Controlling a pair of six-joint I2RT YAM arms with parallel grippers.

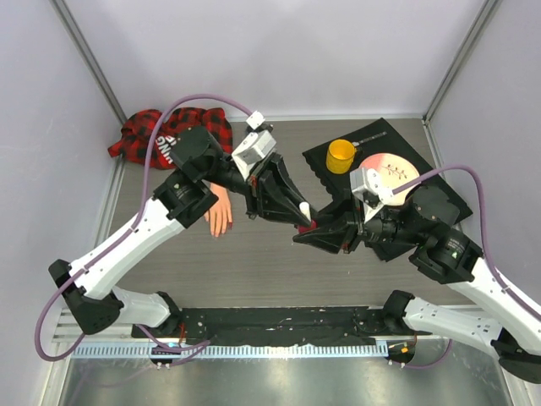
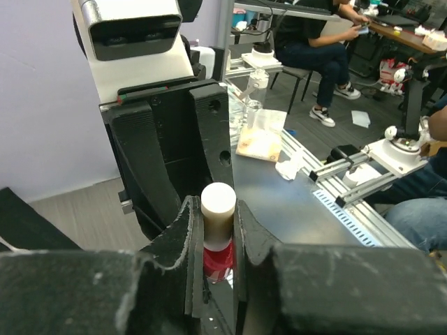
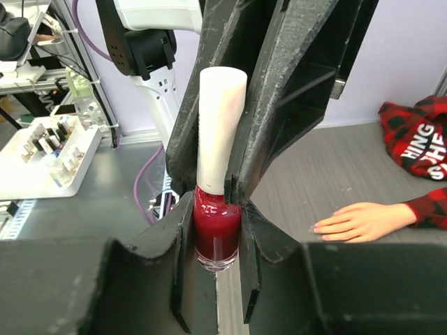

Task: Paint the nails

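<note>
Red glass sits pinched in my right gripper (image 3: pixel 215 225), jaws closed on the body of the polish bottle (image 3: pixel 215 241). My left gripper (image 2: pixel 218 216) is closed round the white cap (image 3: pixel 221 125), so my two arms hold one thing end to end, with its long axis running from right gripper to left.

The nails (image 3: pixel 316 227) tip the mannequin hand (image 1: pixel 218 211), which lies flat on the table to the left of the bottle and apart from it. Its fingers run toward the near edge, and the plaid sleeve (image 1: pixel 169 135) trails off far-left of the bottle. My left arm is the nearer one; its forearm passes right over the mannequin wrist.

I judge the cap must come away along the bottle's axis before anything reaches those fingertips. Bare tabletop lies left and near of the bottle for that swing. Far-right of the bottle stand a yellow cup (image 1: pixel 341 156) and a black mat (image 1: pixel 439 182), out of the path
</note>
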